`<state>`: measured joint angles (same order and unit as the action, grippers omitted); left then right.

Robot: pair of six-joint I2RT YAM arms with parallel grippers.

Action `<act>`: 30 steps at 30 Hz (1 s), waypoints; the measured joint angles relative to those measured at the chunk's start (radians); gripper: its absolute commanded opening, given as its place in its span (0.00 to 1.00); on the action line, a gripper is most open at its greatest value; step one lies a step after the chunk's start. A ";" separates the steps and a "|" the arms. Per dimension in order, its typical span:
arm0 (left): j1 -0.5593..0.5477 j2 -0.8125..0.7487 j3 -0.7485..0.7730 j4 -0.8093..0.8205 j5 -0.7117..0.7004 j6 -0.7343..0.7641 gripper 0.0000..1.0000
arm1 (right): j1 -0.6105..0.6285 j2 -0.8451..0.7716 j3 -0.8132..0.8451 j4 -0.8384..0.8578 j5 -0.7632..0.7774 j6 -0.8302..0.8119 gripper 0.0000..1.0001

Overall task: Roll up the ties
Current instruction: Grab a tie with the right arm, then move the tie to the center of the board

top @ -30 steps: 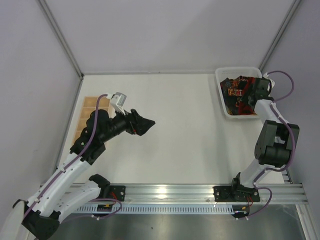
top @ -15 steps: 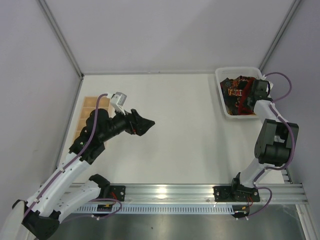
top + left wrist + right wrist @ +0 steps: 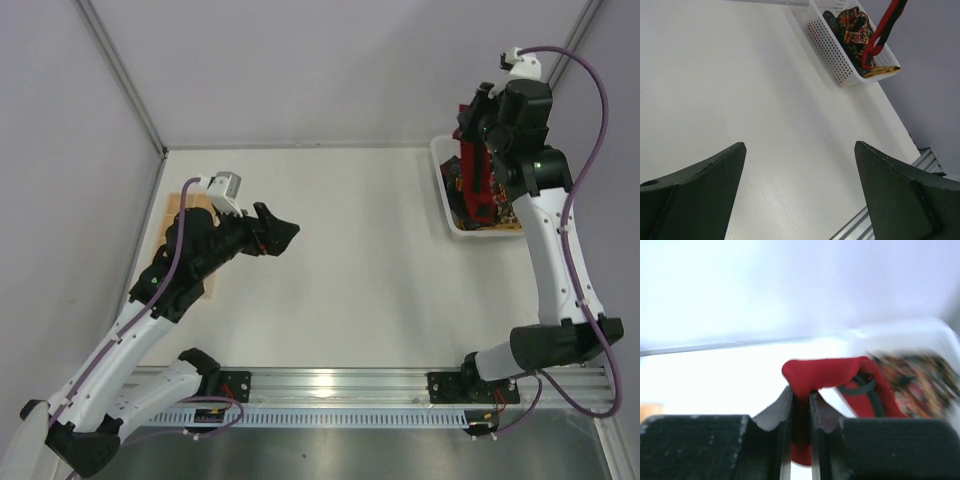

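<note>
1. Right pincer (image 3: pixel 801 393): the jaws are nearly together and clamp a fold of the red tie (image 3: pixel 477 180). We see red fabric squeezed in the narrow slot between the two fingers and bulging out above them.
2. That arm is up high over the far right corner of the table (image 3: pixel 380 260), with the pincer above the white perforated basket (image 3: pixel 826 44).
3. From the grip, the red tie hangs down in a long loop. Its lower end sits inside the basket, touching the pile there. The left wrist view shows a dark inner face on the strand.
4. The patterned ties (image 3: pixel 852 27), dark with red, orange and yellow, are bunched in the basket. A tan, yellowish end pokes out at the near end of the basket.
5. Right wrist view is motion-blurred. We cannot make out the pattern detail or any tie label there.
6. Left pincer (image 3: pixel 799 147): jaws spread wide with nothing between them. It hovers over bare table on the left side, well apart from the basket.
7. A tan panel (image 3: pixel 172 212) lies at the left edge of the table, partly hidden under the left arm.
</note>
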<state>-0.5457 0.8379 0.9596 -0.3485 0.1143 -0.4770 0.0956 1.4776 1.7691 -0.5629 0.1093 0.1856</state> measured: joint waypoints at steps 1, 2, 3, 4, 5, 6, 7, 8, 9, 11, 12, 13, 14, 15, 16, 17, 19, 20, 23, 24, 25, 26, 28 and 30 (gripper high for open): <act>0.000 0.000 0.010 -0.013 -0.016 0.001 0.96 | 0.049 -0.023 0.052 -0.032 -0.030 -0.009 0.00; 0.000 -0.001 0.019 -0.024 -0.033 0.003 0.96 | 0.093 -0.044 0.088 -0.055 -0.055 -0.018 0.00; 0.000 -0.003 0.025 -0.031 -0.047 0.006 0.96 | 0.137 -0.068 0.115 -0.082 -0.080 -0.027 0.00; 0.000 -0.007 0.031 -0.040 -0.067 0.008 0.96 | 0.177 -0.098 0.124 -0.107 -0.107 -0.032 0.00; 0.000 -0.014 0.033 -0.047 -0.088 0.008 0.96 | 0.209 -0.128 0.124 -0.136 -0.132 -0.037 0.00; 0.000 -0.025 0.033 -0.058 -0.110 0.008 0.96 | 0.233 -0.159 0.117 -0.165 -0.156 -0.040 0.00; 0.000 -0.039 0.033 -0.070 -0.132 0.008 0.96 | 0.250 -0.189 0.101 -0.188 -0.176 -0.042 0.00; 0.000 -0.052 0.033 -0.080 -0.147 0.008 0.96 | 0.259 -0.224 0.078 -0.205 -0.193 -0.040 0.01; 0.000 -0.069 0.034 -0.090 -0.163 0.008 0.96 | 0.262 -0.250 0.058 -0.224 -0.205 -0.039 0.01; 0.000 -0.105 0.040 -0.107 -0.191 0.009 0.96 | 0.262 -0.315 0.016 -0.274 -0.226 -0.023 0.02; 0.000 -0.122 0.043 -0.112 -0.201 0.009 0.96 | 0.262 -0.343 -0.005 -0.289 -0.237 -0.011 0.03; 0.000 -0.141 0.045 -0.116 -0.212 0.009 0.96 | 0.262 -0.374 -0.024 -0.310 -0.252 0.003 0.03; 0.000 -0.158 0.048 -0.119 -0.220 0.009 0.96 | 0.262 -0.400 -0.039 -0.327 -0.270 0.019 0.03; 0.000 -0.172 0.050 -0.121 -0.225 0.010 0.96 | 0.262 -0.425 -0.055 -0.346 -0.290 0.036 0.06; 0.000 -0.189 0.053 -0.124 -0.233 0.010 0.96 | 0.262 -0.443 -0.069 -0.367 -0.312 0.056 0.06; 0.000 -0.203 0.058 -0.127 -0.237 0.010 0.96 | 0.262 -0.454 -0.080 -0.390 -0.339 0.077 0.06; 0.000 -0.220 0.068 -0.126 -0.243 0.010 0.96 | 0.267 -0.458 -0.087 -0.446 -0.391 0.100 0.06; 0.000 -0.225 0.071 -0.126 -0.244 0.009 0.96 | 0.279 -0.449 -0.092 -0.466 -0.411 0.110 0.07; 0.000 -0.225 0.071 -0.127 -0.243 0.007 0.96 | 0.366 -0.386 -0.140 -0.489 -0.408 0.136 0.08; 0.000 -0.222 0.071 -0.128 -0.243 0.007 0.96 | 0.401 -0.352 -0.156 -0.489 -0.397 0.141 0.11; 0.000 -0.219 0.071 -0.129 -0.244 0.007 0.96 | 0.435 -0.308 -0.169 -0.488 -0.379 0.148 0.13; 0.000 -0.218 0.071 -0.131 -0.243 0.007 0.96 | 0.457 -0.268 -0.177 -0.485 -0.368 0.153 0.17; 0.000 -0.213 0.070 -0.135 -0.244 0.007 0.96 | 0.505 -0.148 -0.191 -0.457 -0.345 0.158 0.25; 0.000 -0.209 0.069 -0.140 -0.244 0.007 0.96 | 0.535 0.000 -0.193 -0.424 -0.333 0.158 0.33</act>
<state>-0.5461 0.6285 1.0286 -0.4889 -0.1299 -0.4702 0.6304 1.4776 1.5764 -0.9871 -0.2237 0.3435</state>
